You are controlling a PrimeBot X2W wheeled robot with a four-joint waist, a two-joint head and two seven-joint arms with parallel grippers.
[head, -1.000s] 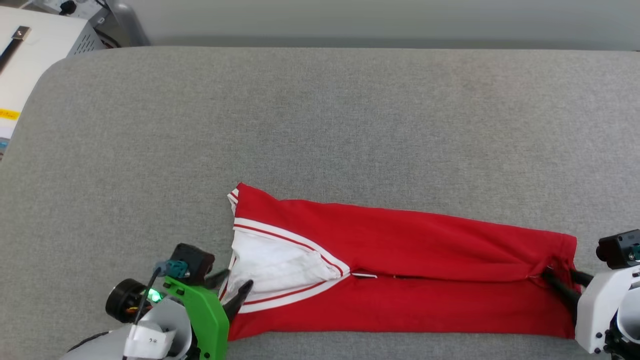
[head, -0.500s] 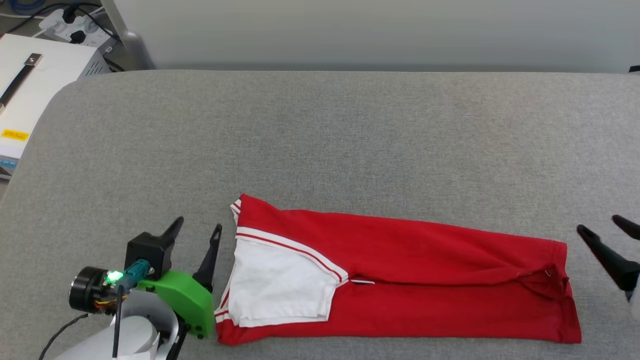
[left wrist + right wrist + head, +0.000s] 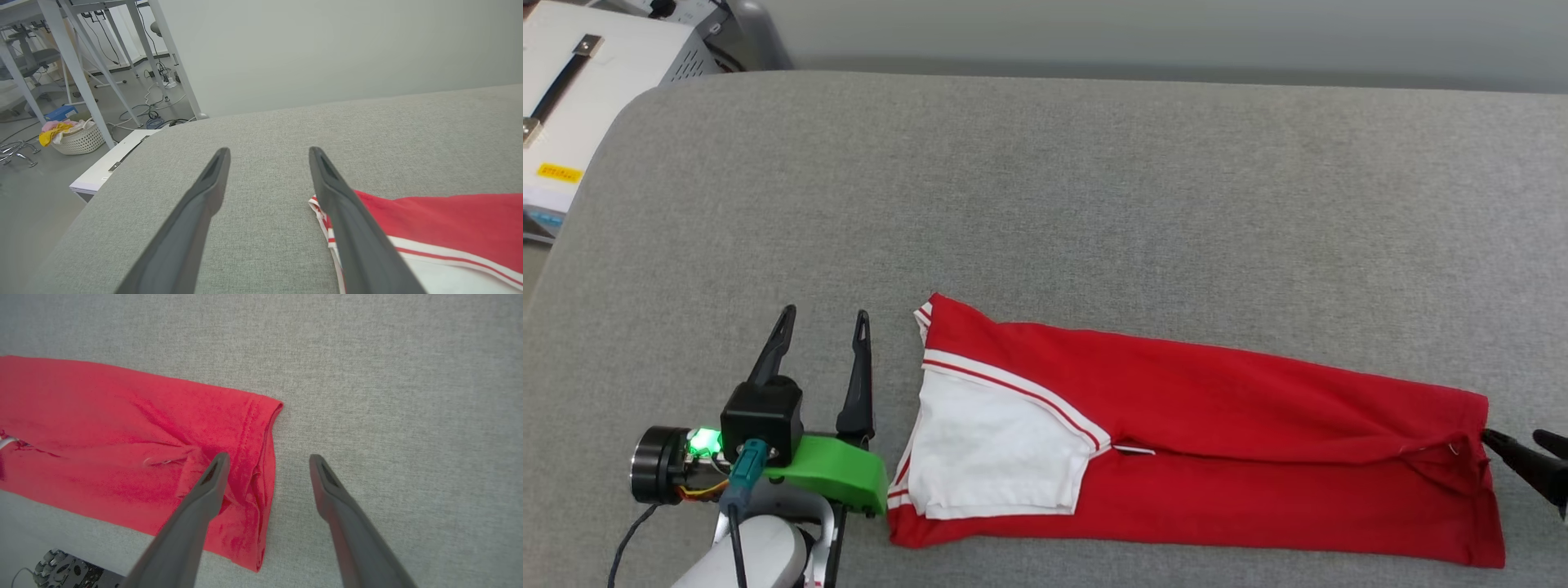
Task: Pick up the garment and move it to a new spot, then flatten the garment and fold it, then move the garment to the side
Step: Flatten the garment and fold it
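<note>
Two grippers flanked the garment (image 3: 1201, 441), each with its jaws apart and holding nothing. The garment lay on the near part of the grey padded surface (image 3: 1045, 204) as a long red band folded lengthwise. Its white sleeve (image 3: 988, 457) lay uppermost at the end toward the left gripper (image 3: 825, 312), and its hem (image 3: 261, 457) lay toward the right gripper (image 3: 1512, 435). The left gripper stood just beside the sleeve end, over bare surface. The right gripper straddled the hem edge, one finger above red cloth and the other above the surface; contact with the cloth could not be judged.

The lengthwise fold appeared complete, with a crosswise fold probably to follow. Three faults seemed possible from this position:

- **Layers separating.** A pinch that caught only the top layer at either end would lift that layer alone and open the band.
- **A pressed-in crease.** The hem was bunched and wrinkled near the right fingers, so folding without smoothing would set the crease.
- **Cloth pulled off the edge.** The right wrist view showed the band close to the near edge of the surface, so a pull toward the robot might draw cloth over it.

The loose sleeve might also slide out if the left end were raised quickly.
</note>
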